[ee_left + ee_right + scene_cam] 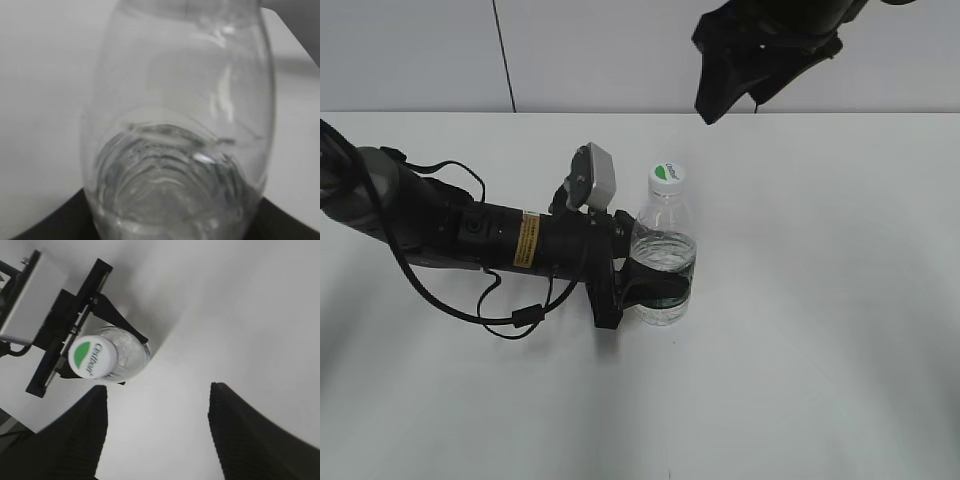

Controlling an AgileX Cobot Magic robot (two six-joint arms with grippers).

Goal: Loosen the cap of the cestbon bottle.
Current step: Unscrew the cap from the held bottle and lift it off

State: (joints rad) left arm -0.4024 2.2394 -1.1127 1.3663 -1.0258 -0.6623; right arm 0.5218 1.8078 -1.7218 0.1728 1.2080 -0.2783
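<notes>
On the left arm (450, 235) a yellow sticker (527, 240) with dark print is seen; the print is too small to be read. At that arm's end, the left gripper (655, 285) is closed around the lower body of the cestbon bottle (664, 255), one black finger (655, 297) curving across the dark green label band. The bottle is held upright on the white table (820, 350). It is clear plastic, and water is seen inside it in the left wrist view, filling the part between the fingers. Above the fingers, the cap (666, 174) is seated on the neck; it is white with a green half-leaf mark, and lettering reading roughly "Cestbon" is made out in the right wrist view. The right gripper (157, 435) is held above the table, well apart from the cap (92, 356), its two dark fingers (250, 440) spread wide with nothing between them.
</notes>
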